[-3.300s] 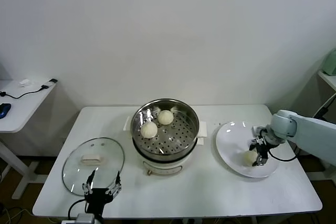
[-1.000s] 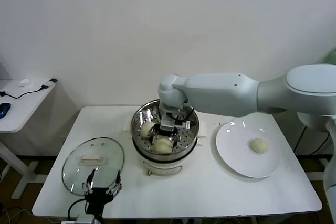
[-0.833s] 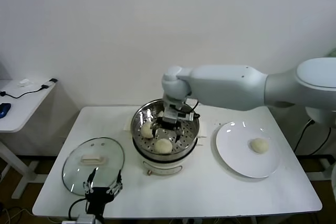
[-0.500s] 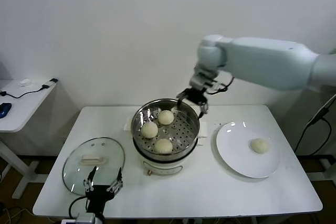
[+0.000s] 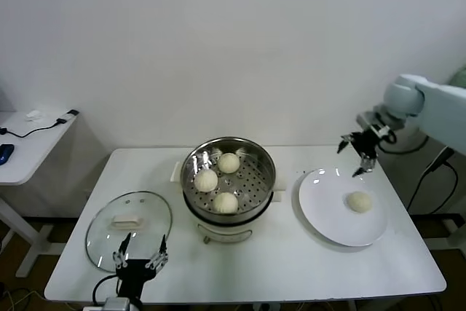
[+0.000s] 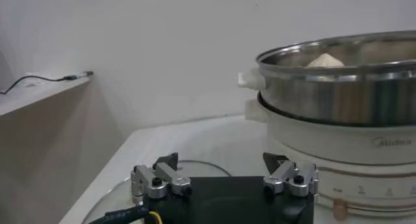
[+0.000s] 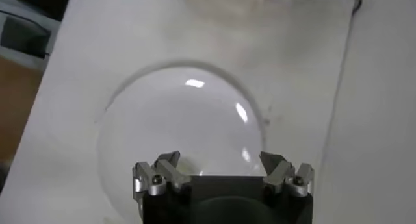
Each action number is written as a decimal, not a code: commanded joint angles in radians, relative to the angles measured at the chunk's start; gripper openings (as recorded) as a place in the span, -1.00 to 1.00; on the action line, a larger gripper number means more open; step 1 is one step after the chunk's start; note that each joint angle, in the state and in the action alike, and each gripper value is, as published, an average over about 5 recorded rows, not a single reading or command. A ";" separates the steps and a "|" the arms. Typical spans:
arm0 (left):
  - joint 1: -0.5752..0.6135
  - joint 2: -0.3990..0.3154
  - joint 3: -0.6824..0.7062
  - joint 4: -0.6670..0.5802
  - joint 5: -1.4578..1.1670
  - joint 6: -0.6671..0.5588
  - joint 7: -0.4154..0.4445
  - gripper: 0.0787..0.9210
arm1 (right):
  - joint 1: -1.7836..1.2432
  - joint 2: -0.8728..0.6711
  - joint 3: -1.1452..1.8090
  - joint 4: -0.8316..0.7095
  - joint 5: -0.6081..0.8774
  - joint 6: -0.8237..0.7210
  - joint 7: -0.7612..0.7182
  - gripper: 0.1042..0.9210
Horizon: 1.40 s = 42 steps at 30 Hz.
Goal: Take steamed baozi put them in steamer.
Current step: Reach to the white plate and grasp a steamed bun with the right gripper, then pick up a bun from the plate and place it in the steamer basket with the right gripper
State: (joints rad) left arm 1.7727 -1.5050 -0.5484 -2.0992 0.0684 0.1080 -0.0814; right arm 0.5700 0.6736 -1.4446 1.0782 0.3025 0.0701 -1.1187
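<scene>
The right pincer (image 5: 357, 154) has swung away from above the steamer (image 5: 228, 180) toward the right end of the tabletop (image 5: 291, 260) and now hangs in the air over the back rim of the white plate (image 5: 320, 213), its fingers spread wide and holding nothing. In the right wrist view the same spread fingers (image 7: 158, 175) frame the plate (image 7: 162, 115) below. One steamed baozi (image 5: 358, 201) lies on the plate, right of its middle, well apart from the pincer. Three more baozi (image 5: 226, 202) sit on the perforated tray inside the steamer, which stands at mid-tabletop toward the back edge, with bare surface between it and the plate. The front edge ahead of both is open. The left pincer (image 5: 138, 261) waits at the front left corner, fingers apart and empty, just beside the glass lid (image 5: 109, 231) lying flat there.
</scene>
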 commanded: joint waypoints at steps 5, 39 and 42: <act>0.017 -0.011 -0.006 0.004 0.014 0.000 0.000 0.77 | -0.416 -0.042 0.334 -0.202 -0.189 -0.073 0.055 0.76; 0.038 -0.014 0.005 -0.008 0.028 -0.009 -0.006 0.77 | -0.296 0.037 0.270 -0.179 -0.160 -0.130 0.072 0.44; 0.041 -0.012 0.007 -0.017 0.029 -0.007 -0.006 0.77 | -0.136 0.025 0.135 -0.097 -0.061 -0.163 0.072 0.43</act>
State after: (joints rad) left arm 1.8121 -1.5193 -0.5416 -2.1075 0.0968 0.0993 -0.0875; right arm 0.2098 0.7226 -1.1343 0.8611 0.1241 -0.0468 -1.0409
